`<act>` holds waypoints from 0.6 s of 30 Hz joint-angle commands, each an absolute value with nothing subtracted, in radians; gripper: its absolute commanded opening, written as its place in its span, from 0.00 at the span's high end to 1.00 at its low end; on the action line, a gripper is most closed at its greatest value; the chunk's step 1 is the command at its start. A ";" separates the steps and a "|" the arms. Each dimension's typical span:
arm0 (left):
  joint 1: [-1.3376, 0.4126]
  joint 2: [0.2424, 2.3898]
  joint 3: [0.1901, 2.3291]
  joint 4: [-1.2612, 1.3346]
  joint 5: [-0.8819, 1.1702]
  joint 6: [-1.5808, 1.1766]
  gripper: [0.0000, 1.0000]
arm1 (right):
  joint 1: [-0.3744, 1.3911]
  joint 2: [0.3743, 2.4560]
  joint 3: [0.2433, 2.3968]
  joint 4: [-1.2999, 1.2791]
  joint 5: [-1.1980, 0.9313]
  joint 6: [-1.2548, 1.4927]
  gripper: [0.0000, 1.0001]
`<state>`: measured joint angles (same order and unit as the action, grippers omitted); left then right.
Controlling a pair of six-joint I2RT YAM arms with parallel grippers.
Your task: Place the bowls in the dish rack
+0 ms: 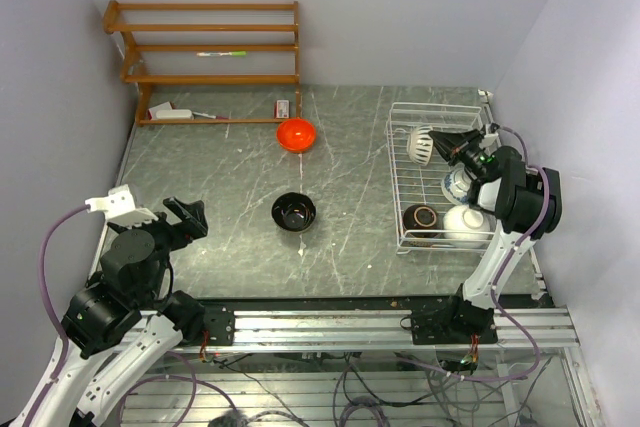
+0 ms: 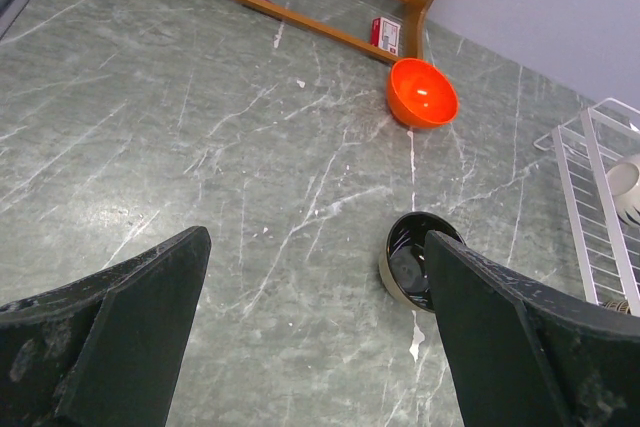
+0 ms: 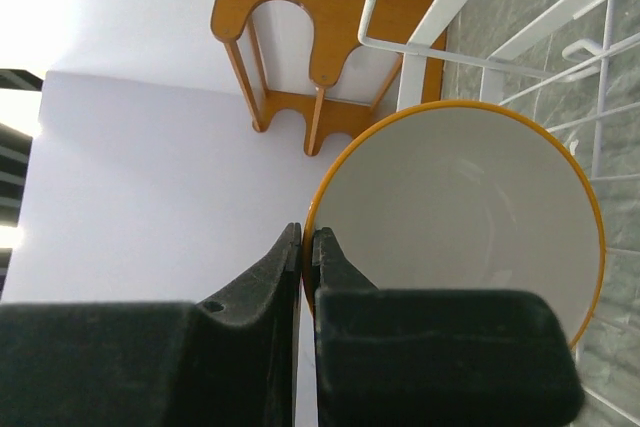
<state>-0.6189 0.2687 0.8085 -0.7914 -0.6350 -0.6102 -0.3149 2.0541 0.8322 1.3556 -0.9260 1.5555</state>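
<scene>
The white wire dish rack point(image 1: 400, 187) stands at the right. My right gripper point(image 1: 440, 141) is shut on the rim of a cream bowl point(image 1: 419, 146), held on edge over the rack's far end. In the right wrist view the gripper point(image 3: 307, 237) pinches that bowl point(image 3: 470, 207). A blue-and-white bowl point(image 1: 456, 185), a brown bowl point(image 1: 420, 218) and a white bowl point(image 1: 466, 224) sit in the rack. The orange-red bowl point(image 1: 296, 134) and the glossy black bowl point(image 1: 294, 212) stand on the table. My left gripper point(image 1: 186, 215) is open and empty, left of the black bowl point(image 2: 405, 262).
A brown wooden shelf unit point(image 1: 210, 57) stands at the back left, with a small red-and-white box point(image 1: 283, 107) by its foot. Walls close in on both sides. The rack's edge point(image 2: 590, 197) and the orange-red bowl point(image 2: 422, 92) show in the left wrist view.
</scene>
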 commanded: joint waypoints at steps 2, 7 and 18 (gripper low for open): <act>-0.626 0.273 0.826 -0.783 -0.659 -0.619 0.01 | -0.288 2.041 0.857 1.235 -0.903 1.523 1.00; -0.625 0.264 0.826 -0.785 -0.663 -0.621 0.01 | -0.241 2.052 0.909 1.208 -0.870 1.543 1.00; -0.626 0.265 0.828 -0.786 -0.666 -0.620 0.01 | -0.190 2.112 0.946 1.121 -0.811 1.525 1.00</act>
<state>-0.6189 0.2684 0.8085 -0.7918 -0.6445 -0.6106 -0.1856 2.0842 0.9478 1.2079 -0.8406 1.5566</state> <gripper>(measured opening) 0.991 0.036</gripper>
